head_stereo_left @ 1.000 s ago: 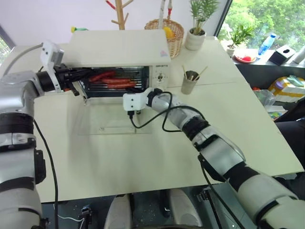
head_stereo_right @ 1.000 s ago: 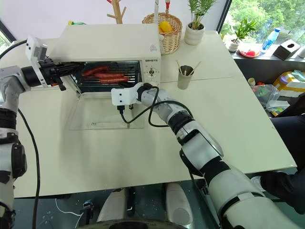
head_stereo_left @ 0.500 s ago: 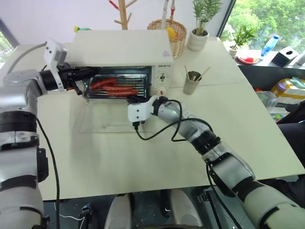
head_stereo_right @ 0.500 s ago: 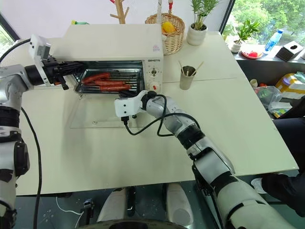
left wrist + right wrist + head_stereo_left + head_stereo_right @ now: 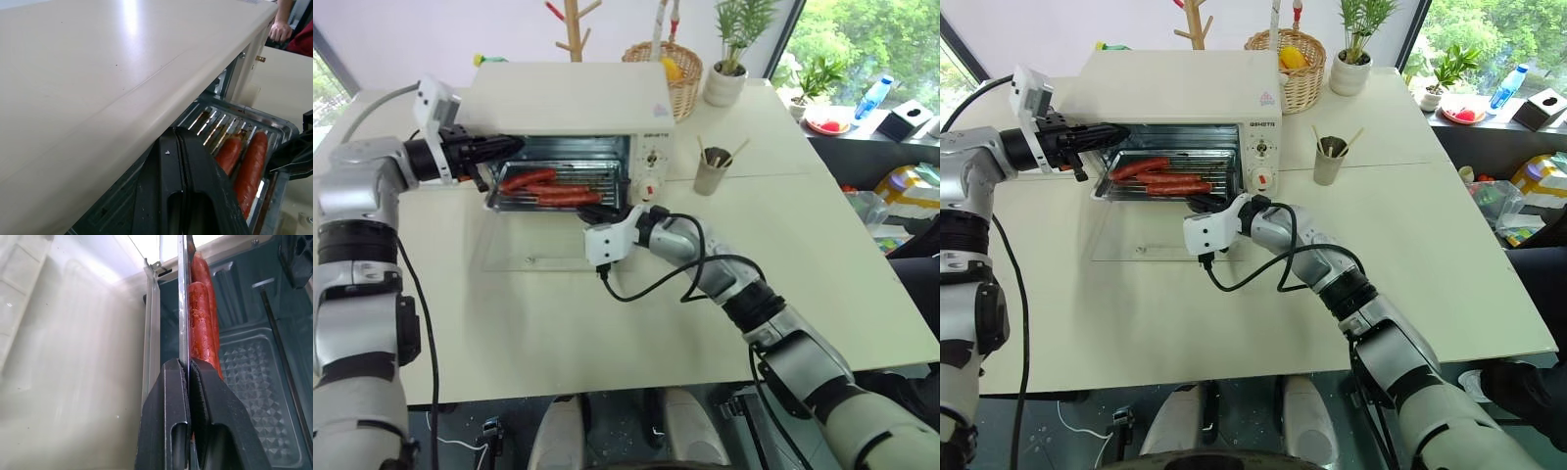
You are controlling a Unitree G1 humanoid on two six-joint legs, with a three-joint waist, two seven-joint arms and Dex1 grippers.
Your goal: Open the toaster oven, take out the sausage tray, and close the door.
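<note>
Oven [image 5: 570,98]: seen in the upper centre of the left eye view, with the door [image 5: 540,248] folded flat on the table [image 5: 803,245] below it.
Tray [image 5: 1167,179]: carried partly out of the oven mouth, over the door hinge, with the sausages [image 5: 553,186] lying across it.
Right gripper [image 5: 187,377]: fingers are clamped on the tray's front rim, seen edge-on in the right wrist view.
Left gripper [image 5: 175,161]: fingers are pressed together, holding nothing, and are set at the oven's upper left edge, above the tray.
Step in hand: the tray is to be drawn straight out and kept level, so that no sausage rolls; the oven is best steadied by the left gripper.
Change from earlier frame: the tray is seen further out of the oven, and the right gripper is drawn lower in the frame.
</note>
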